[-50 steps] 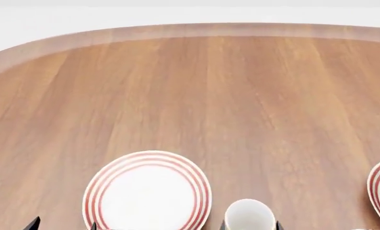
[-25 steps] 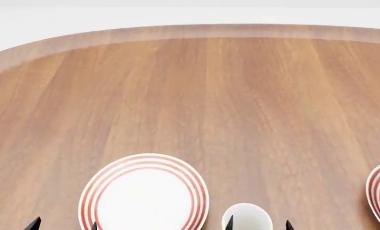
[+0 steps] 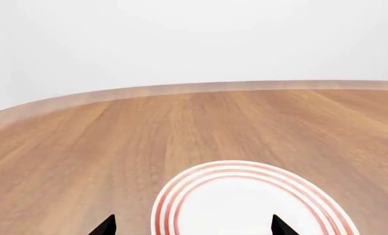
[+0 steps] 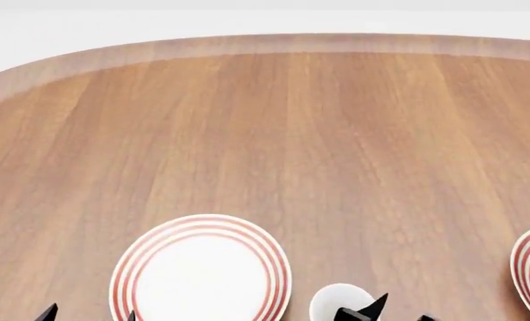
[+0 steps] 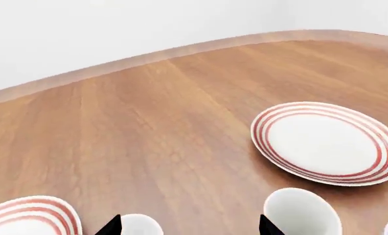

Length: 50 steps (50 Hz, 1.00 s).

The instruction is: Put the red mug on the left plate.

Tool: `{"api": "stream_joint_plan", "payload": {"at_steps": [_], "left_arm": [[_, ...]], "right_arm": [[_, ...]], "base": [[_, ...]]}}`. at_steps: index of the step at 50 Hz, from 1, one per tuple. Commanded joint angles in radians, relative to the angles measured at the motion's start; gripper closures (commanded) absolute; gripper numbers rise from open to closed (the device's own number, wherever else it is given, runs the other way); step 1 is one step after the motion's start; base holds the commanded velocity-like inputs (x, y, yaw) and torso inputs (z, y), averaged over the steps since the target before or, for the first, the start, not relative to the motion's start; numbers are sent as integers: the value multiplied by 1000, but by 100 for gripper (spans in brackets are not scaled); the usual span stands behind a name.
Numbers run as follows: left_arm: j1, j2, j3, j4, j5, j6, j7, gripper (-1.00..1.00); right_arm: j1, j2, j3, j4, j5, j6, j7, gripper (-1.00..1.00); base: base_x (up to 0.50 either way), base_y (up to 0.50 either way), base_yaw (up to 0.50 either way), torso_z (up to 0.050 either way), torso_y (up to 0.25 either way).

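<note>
Left plate sitting low left in head view. Red mug: cannot pick out for sure. Left claw spread wide, holding nothing, by plate. Right claw wide too, holding nothing, beside white mug.

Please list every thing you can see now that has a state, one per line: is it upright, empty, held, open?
left plate: flat on the table, nothing on it.
right plate: flat on the table, nothing on it.
white mug: upright, not held; its inside is not visible.
left gripper: open, holding nothing, above the left plate's near side.
right gripper: open, holding nothing.
red mug: not clearly in view.
</note>
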Motion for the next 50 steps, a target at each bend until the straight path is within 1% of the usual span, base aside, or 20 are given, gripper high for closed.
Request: {"api": "stream_joint_plan", "payload": {"at_steps": [1,10,19,25,33,40,50], "left_arm": [[-1,-5,8,-3,-5,3,-6,-100],[1,-10,15,2,-9,2,-12,-100],[-1,-15,20,2,-13,3,-16,-100],[-5,-16,23,-7,-17,7,-17,-100],[-7,-19,27,-9,-20,9,-20,-100],[-4,-23,31,-2,-21,6,-25,-100],[-3,-26,40,-1,-22,6,-31,-100]], "right_arm": [[8,-20,70,-98,165,124,214,-100],[23,-24,131,-196,406,218,423,-100],[18,-19,174,-198,552,192,524,-100],[38,-13,159,-142,560,147,545,-100],[79,-6,135,-37,516,72,564,-100],[127,-5,154,-8,579,62,620,-100],[155,-1,134,26,597,22,657,-100]], "base": [[0,0,0,0,0],[0,0,0,0,0],[0,0,0,0,0],[0,0,0,0,0],[0,0,0,0,0],[0,0,0,0,0],[0,0,0,0,0]]}}
